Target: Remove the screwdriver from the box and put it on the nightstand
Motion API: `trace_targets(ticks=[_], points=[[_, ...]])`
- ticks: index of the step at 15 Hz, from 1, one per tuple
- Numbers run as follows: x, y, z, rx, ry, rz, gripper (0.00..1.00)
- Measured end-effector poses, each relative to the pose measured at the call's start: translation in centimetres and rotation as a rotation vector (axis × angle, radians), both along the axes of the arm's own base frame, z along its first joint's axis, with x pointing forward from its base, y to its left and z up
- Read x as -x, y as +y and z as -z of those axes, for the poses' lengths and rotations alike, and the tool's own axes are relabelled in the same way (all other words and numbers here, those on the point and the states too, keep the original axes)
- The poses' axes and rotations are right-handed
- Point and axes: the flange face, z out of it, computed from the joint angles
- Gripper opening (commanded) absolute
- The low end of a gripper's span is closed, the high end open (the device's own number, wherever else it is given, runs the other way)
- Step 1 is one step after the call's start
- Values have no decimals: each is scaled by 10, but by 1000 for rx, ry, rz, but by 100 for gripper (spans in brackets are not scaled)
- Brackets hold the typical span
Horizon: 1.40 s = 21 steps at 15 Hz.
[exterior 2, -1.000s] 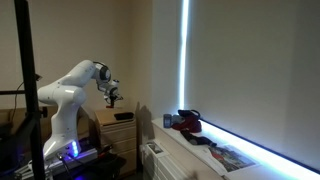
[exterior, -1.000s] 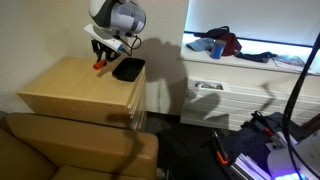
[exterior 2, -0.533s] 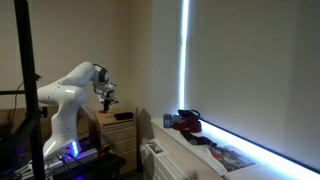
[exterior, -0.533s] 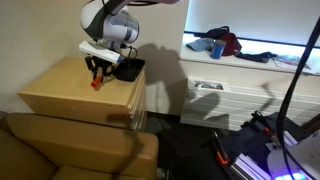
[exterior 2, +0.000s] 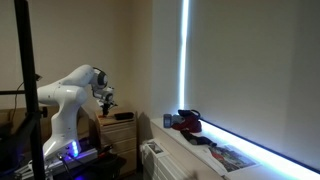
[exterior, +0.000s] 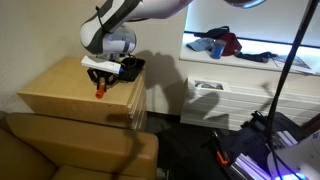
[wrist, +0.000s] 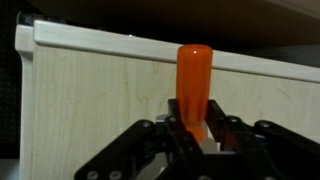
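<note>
My gripper (exterior: 100, 80) is shut on the screwdriver (exterior: 99, 90), holding its orange-red handle nearly level just above the front part of the nightstand (exterior: 60, 92) top. In the wrist view the handle (wrist: 193, 82) is between my jaws (wrist: 195, 128) over the light wood top (wrist: 90, 110). The black box (exterior: 129, 68) sits at the nightstand's back right corner, behind my gripper. In an exterior view my gripper (exterior 2: 103, 102) hangs low over the nightstand (exterior 2: 118, 128); the screwdriver is too small to make out there.
A brown sofa (exterior: 70, 150) stands in front of the nightstand. A white shelf unit (exterior: 240, 85) with clothes (exterior: 218, 44) on top is beside it. Cables and a stand (exterior: 285, 110) are on the floor. The robot base (exterior 2: 60, 120) stands close to the nightstand.
My gripper has moved with the screwdriver away from the box toward the nightstand's front and lowered it close to the top.
</note>
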Motion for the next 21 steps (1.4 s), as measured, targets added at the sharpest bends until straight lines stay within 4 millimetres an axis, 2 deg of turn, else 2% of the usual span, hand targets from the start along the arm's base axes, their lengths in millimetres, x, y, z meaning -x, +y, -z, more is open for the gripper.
trace_targets(ticks=[2,3,5,9,11,13,16,18,21], points=[[-1,1,8,34,-22,-22,8],[-2,3,9,43,-33,-30,56],[-4,7,9,52,-51,-38,63],[-5,13,11,50,-54,-26,94],[-10,13,5,40,-61,-10,100],[-19,8,-6,19,-69,17,100],[-34,-8,-35,-30,-16,63,100],[-40,-26,-61,-70,82,71,100],[-53,-71,-104,-134,229,94,100]])
